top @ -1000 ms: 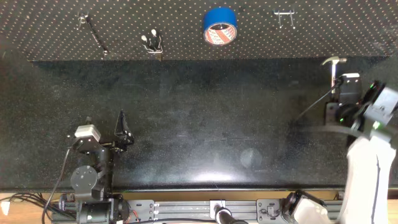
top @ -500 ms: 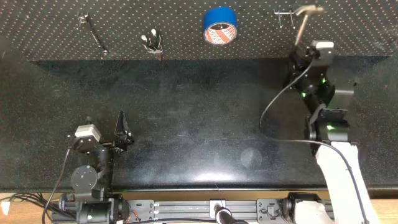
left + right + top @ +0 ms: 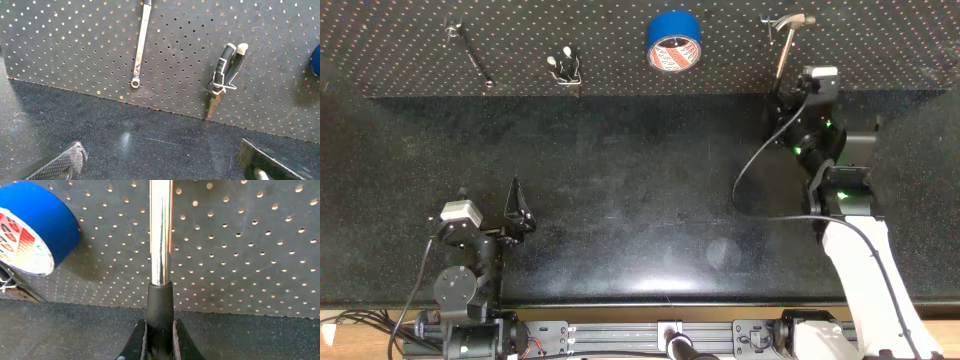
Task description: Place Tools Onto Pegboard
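I have the hammer (image 3: 784, 50) pinched in the right gripper (image 3: 785, 92). The wrist view shows both fingers pressed onto the black grip, with the chrome shaft rising straight out of them toward the pegboard (image 3: 880, 40).

In the top view the hammer's long axis runs from the gripper toward 12 o'clock, leaning a touch toward 1, so the head sits at the far end up against the board. The double hook (image 3: 769, 19) is right at the head, on its 9 o'clock side. I cannot tell from here whether the head is over the prongs or just beside them. That is what the next move turns on, as I judge it: the head has to sit across the hook with the shaft hanging toward 6 o'clock before I let go.

The left gripper (image 3: 160, 150) has its fingers spread and holds nothing. It is raised over the table (image 3: 640, 180), well away at about 8 o'clock from the hammer, so the right arm is plainly the one for this job.

The wrench (image 3: 470, 52), pliers (image 3: 565, 68) and blue tape roll (image 3: 673, 42) already hang on the board, all to the 9 o'clock side of the hook.
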You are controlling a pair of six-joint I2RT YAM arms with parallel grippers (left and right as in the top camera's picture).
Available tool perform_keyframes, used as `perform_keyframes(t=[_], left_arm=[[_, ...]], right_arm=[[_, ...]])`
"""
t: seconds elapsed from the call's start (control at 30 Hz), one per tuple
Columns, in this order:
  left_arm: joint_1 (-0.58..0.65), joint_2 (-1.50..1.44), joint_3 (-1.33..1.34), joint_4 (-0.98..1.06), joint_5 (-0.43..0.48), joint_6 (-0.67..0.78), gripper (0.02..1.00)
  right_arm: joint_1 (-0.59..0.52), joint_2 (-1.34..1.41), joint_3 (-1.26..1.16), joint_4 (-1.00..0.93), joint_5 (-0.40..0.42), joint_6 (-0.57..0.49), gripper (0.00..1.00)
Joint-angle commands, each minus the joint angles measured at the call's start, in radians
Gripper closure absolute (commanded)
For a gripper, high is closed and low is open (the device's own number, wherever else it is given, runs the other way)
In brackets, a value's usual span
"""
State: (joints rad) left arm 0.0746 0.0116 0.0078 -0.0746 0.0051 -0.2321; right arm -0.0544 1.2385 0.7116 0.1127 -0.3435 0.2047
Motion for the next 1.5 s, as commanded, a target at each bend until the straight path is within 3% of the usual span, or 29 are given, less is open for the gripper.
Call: perform_keyframes(t=[0.03,0.27,0.3,0.33,0.47,0.53,0.63,0.67,0.73,0.87,0.97,1.07,1.5], left_arm=[[0.005,-0.008,-0.002,-0.005,0.007,0.005,0.025],[0.005,-0.008,-0.002,-0.005,0.007,0.005,0.025],[0.005,-0.008,-0.002,-0.005,0.007,0.005,0.025],[0.005,-0.008,-0.002,-0.005,0.007,0.005,0.025],[0.005,-0.008,-0.002,-0.005,0.007,0.005,0.025],[0.005,-0.008,-0.002,-0.005,0.007,0.005,0.025],[0.005,-0.008,-0.002,-0.005,0.007,0.005,0.025],[0.005,-0.008,-0.002,-0.005,0.007,0.005,0.025],[0.005,-0.008,-0.002,-0.005,0.007,0.005,0.025],[0.005,-0.008,-0.002,-0.005,0.007,0.005,0.025],[0.005,-0.008,-0.002,-0.005,0.007,0.005,0.025],[0.005,-0.008,-0.002,-0.005,0.007,0.005,0.025],[0.005,-0.008,-0.002,-0.005,0.007,0.005,0.023]], right_arm=[[-0.003,0.082,0.010,0.090,-0.010,0.001,0.925],[-0.003,0.144,0.010,0.120,-0.010,0.001,0.921],[-0.003,0.144,0.010,0.117,-0.010,0.001,0.222],[-0.003,0.144,0.010,0.117,-0.010,0.001,0.012],[-0.002,0.076,-0.036,0.176,-0.009,0.000,0.016],[-0.002,-0.052,-0.174,0.306,0.000,0.000,0.016],[-0.002,-0.349,-0.376,0.293,0.032,0.000,0.018],[-0.002,-0.500,-0.434,0.234,0.031,0.001,0.018],[-0.002,-0.847,-0.468,-0.082,0.032,0.000,0.018],[-0.001,-1.233,-0.469,-0.540,0.039,0.001,0.018],[-0.003,-1.238,-0.562,-0.475,0.043,0.001,0.018],[-0.004,-1.238,-0.708,-0.088,0.043,0.001,0.020],[-0.004,-1.236,-0.708,-0.160,0.043,0.001,0.023]])
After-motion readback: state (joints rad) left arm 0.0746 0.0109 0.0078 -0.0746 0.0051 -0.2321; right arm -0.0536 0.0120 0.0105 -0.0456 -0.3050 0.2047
